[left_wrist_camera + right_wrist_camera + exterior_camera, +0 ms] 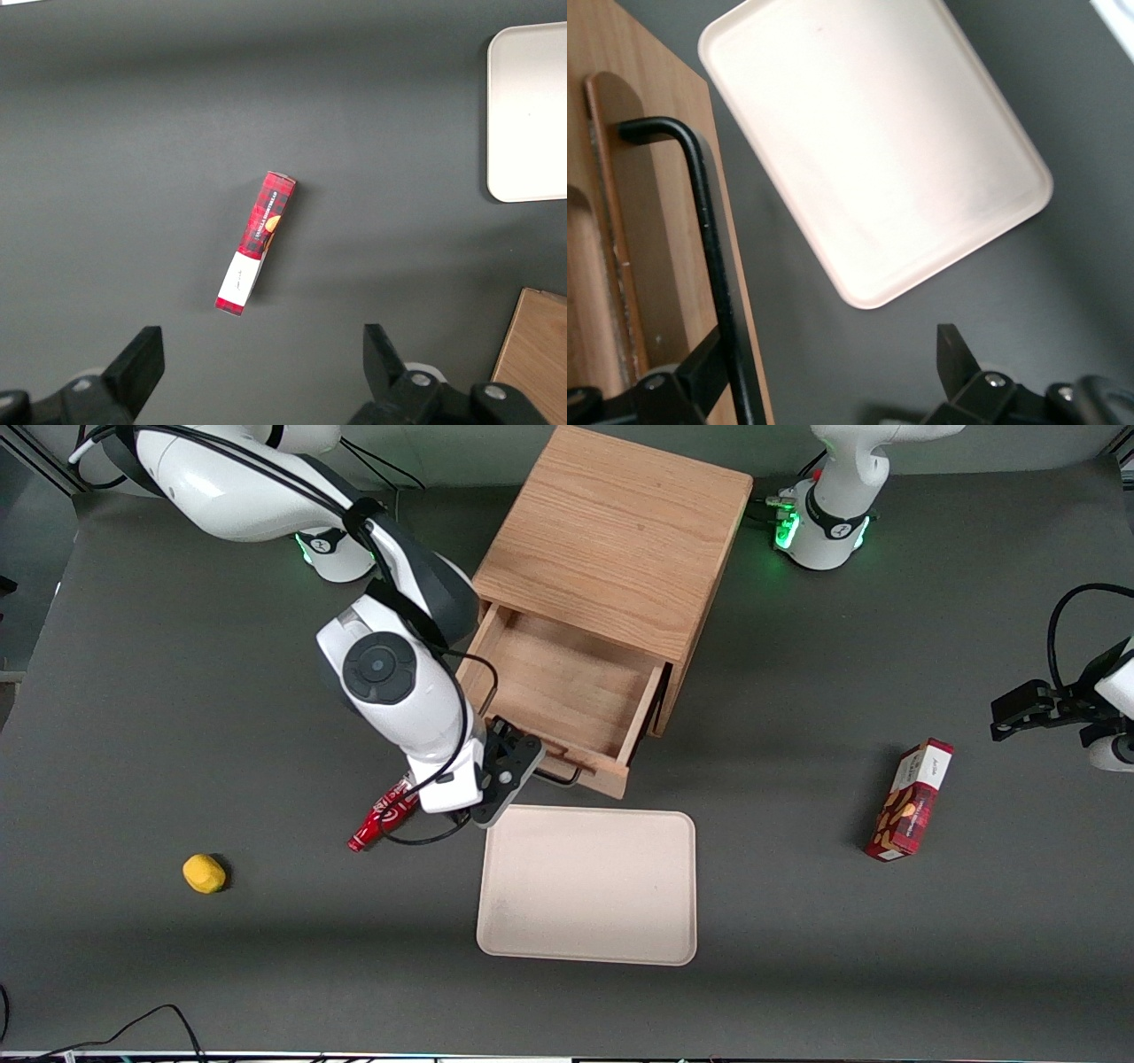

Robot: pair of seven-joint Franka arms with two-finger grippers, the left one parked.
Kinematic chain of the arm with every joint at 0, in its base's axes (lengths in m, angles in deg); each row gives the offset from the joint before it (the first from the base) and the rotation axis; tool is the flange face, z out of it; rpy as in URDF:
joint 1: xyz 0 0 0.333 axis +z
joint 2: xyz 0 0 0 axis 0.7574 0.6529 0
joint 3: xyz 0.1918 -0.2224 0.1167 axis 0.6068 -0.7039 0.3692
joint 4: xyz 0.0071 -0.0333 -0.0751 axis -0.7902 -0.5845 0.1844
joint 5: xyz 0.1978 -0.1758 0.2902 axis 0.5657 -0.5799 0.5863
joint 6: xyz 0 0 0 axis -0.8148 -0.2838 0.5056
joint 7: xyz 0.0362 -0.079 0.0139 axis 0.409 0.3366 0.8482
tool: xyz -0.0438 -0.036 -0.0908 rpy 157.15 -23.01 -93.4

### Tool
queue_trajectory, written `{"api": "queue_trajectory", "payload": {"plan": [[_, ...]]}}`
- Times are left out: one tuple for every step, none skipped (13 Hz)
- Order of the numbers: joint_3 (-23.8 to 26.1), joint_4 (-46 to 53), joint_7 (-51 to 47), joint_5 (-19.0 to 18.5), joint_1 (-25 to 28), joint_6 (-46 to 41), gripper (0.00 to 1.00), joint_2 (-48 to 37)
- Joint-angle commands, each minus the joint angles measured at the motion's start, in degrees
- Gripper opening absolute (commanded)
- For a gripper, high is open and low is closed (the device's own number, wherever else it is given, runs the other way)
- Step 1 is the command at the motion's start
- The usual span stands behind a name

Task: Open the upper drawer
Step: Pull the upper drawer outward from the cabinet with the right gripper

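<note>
The upper drawer (567,691) stands pulled out of the oak cabinet (611,540), its shallow wooden tray showing and bare. Its thin black wire handle (560,779) is on the light wood front, which faces the front camera. My right gripper (509,769) is open at the handle's end toward the working arm. In the right wrist view the handle (713,266) runs just inside one finger (700,372), and the gripper (828,367) is spread wide and holds nothing. The drawer front (629,221) shows there too. The lower drawer is hidden under the upper one.
A cream tray (589,886) lies on the table just nearer the front camera than the drawer, and also shows in the right wrist view (877,150). A red tube (383,815) lies beside the gripper. A yellow lump (204,873) lies toward the working arm's end. A red box (911,801) lies toward the parked arm's end.
</note>
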Motion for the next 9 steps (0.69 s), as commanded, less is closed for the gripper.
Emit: {"api": "queue_trajectory", "payload": {"plan": [[-3.9,1.7,3.7,0.5,0.6,3.6,1.0,1.0],[-5.0,1.7,5.0,0.9,0.6,5.1,1.0,1.0],[-5.9,1.7,6.2,1.4,0.6,6.0,1.0,1.0],[-7.0,2.2,6.7,2.2,0.6,6.5,1.0,1.1],[-7.5,2.8,6.8,3.4,0.6,6.6,1.0,1.2],[-7.8,3.0,6.8,4.5,0.6,6.7,1.0,1.4],[-9.2,4.0,7.5,5.4,0.6,7.1,1.0,1.6],[-10.3,4.6,9.8,7.8,0.6,7.9,1.0,2.4],[-11.3,4.6,11.7,10.4,0.7,8.6,1.0,2.6]]}}
